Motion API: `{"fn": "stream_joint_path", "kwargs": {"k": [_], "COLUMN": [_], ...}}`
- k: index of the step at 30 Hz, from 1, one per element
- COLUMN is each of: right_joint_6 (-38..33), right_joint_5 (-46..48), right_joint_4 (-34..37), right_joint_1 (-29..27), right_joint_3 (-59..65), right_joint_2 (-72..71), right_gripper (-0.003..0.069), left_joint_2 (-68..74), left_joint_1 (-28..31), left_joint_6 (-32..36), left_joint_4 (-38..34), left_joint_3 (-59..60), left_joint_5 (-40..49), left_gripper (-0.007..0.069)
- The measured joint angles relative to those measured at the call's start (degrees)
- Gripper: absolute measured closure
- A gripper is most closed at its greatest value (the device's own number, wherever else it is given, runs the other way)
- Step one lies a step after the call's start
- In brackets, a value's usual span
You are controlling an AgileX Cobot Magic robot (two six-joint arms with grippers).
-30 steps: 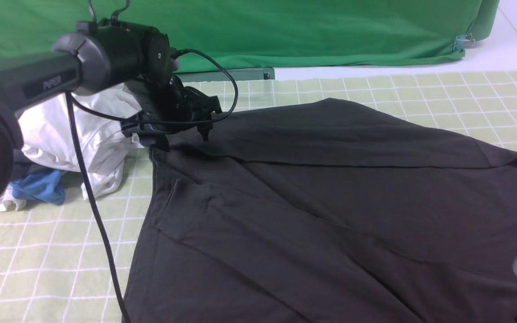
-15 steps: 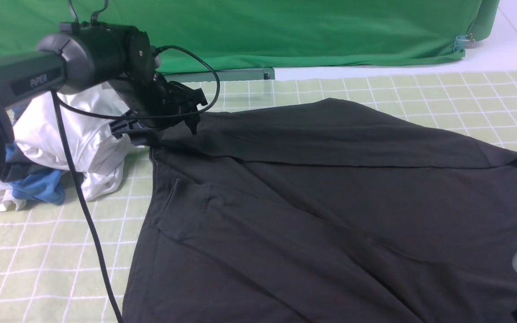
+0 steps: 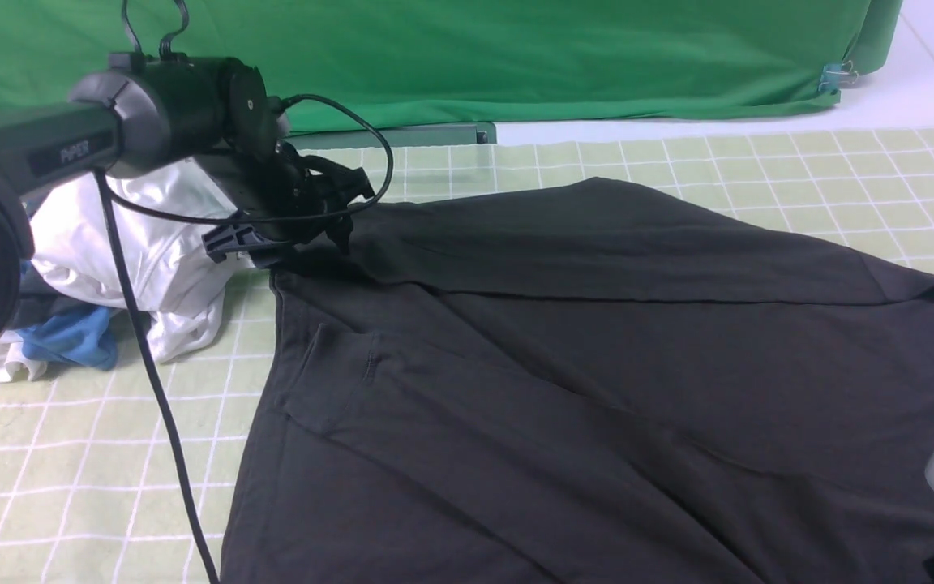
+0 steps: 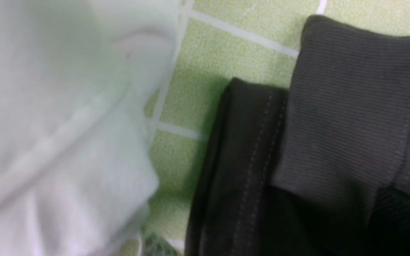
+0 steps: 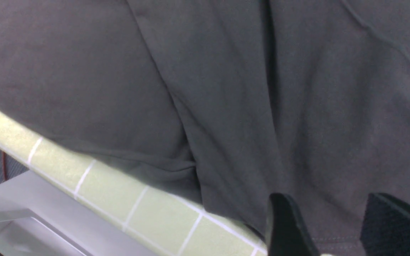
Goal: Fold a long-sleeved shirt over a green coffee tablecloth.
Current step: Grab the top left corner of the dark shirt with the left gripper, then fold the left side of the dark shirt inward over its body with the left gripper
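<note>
My left gripper [image 3: 284, 242] sits at the long-sleeved shirt's [image 3: 597, 365] far corner, just beside the white garments [image 3: 134, 235], probably to take the cuff. Its jaws are partly open; I cannot tell whether they are moving. The shirt lies spread on the green coffee tablecloth [image 3: 70, 446]. The right gripper [image 5: 329, 213] waits over the near hem, jaws apart and empty.

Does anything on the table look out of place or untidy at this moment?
Yes. A crumpled pile of white and blue clothes sits on the green coffee tablecloth right beside the long-sleeved shirt, near the left gripper; it crowds the folding area.
</note>
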Motion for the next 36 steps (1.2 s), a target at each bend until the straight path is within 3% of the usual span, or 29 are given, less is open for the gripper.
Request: {"fn": "stream_joint_path", "kwargs": {"k": [5,7,19,21,24,26,31,36], "right_joint_6": [0.00,0.00,0.00,0.88,5.29,8.48,11.27,11.48], "right_joint_5": [-0.06,-0.06,-3.06,-4.15,-4.66,-4.82,-4.14,-3.36], "right_joint_4": [0.00,0.00,-2.67,-7.23,-15.38,-21.79,-28.15,-28.52], "right_joint_1": [0.00,0.00,0.00,0.00,0.00,0.00,0.00,0.00], "right_joint_3": [0.00,0.00,0.00,-0.46,-2.64,-4.86,-8.77,-9.62], "right_joint_2": [0.00,0.00,0.00,0.00,0.55,1.26,3.72,5.74], "right_gripper": [0.0356,0.0356,0.0364,0.0413,0.0573,0.0631,0.0660,0.0661], "left_joint_2": [0.32,0.26,-8.96,-10.59,-13.79,-16.54,-22.62,-28.54], "left_joint_1": [0.04,0.04,0.04,-0.28,-1.80,-3.86,-8.20,-10.28], "left_joint_6": [5.83,7.58,13.63,13.74,13.93,13.97,11.62,8.75], "left_joint_4": [-1.91,-2.41,-4.35,-4.46,-3.90,-2.99,-0.95,1.59], "left_joint_3": [-1.08,-1.80,-3.28,-3.28,-1.71,0.71,7.90,15.40], "left_joint_5": [0.31,1.12,13.11,15.45,16.76,17.10,17.35,18.11], "left_gripper": [0.0571,0.0588,0.0591,0.0591,0.0591,0.0591,0.0591,0.0591]}}
